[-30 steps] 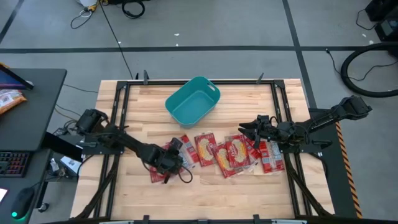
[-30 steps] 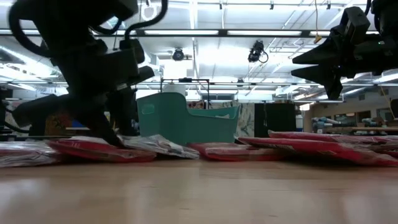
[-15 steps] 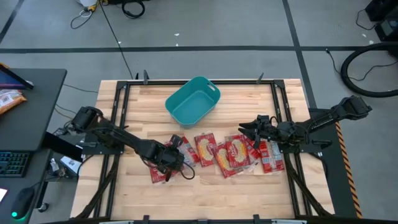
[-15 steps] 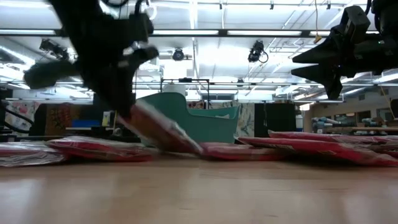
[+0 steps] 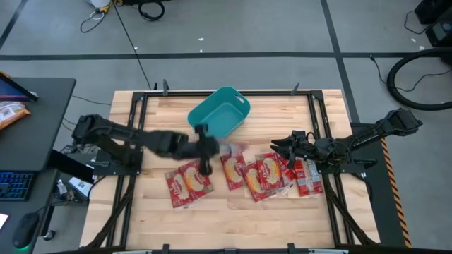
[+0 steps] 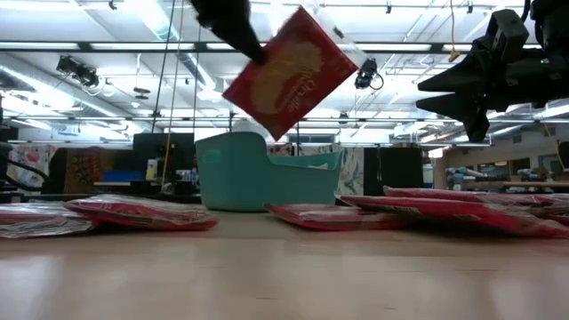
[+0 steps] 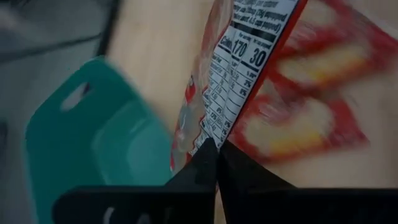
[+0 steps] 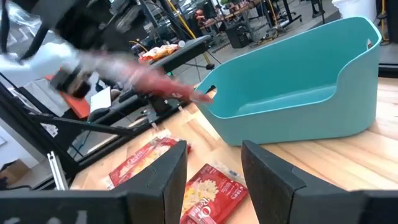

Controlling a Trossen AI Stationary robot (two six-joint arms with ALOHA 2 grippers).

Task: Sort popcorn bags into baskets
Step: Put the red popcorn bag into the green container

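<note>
My left gripper (image 5: 205,147) is in the air just near-side of the teal basket (image 5: 219,116), shut on one red popcorn bag (image 6: 298,67). The bag is high above the table and higher than the basket (image 6: 267,173) in the low view. Several more red popcorn bags (image 5: 233,169) lie flat on the table, two (image 5: 188,183) toward the left and others (image 5: 265,173) toward the right. My right gripper (image 8: 214,168) hovers open above the right-hand bags (image 5: 307,176) and faces the basket (image 8: 298,87). My left gripper pinches the popcorn bag between its two fingertips (image 7: 208,163) at an edge of the packet, beside the white nutrition print (image 7: 219,127). The bag is lifted clear of the table. It sits tilted and sticks out slantwise beyond the fingers (image 6: 233,20).
The basket stands at the far middle of the wooden table (image 5: 148,212). Black frame rails (image 5: 134,141) run along the left and right sides. There is bare wood along the near edge and in the far corners. A dark desk with a keyboard (image 5: 14,185) stands beside the table's left side.
My left gripper has taken a bag from the left group on the table. It has carried the bag up and toward the far edge, close to the basket. The bag lay flat, then tipped up, and is now lifted clear and tilted.
</note>
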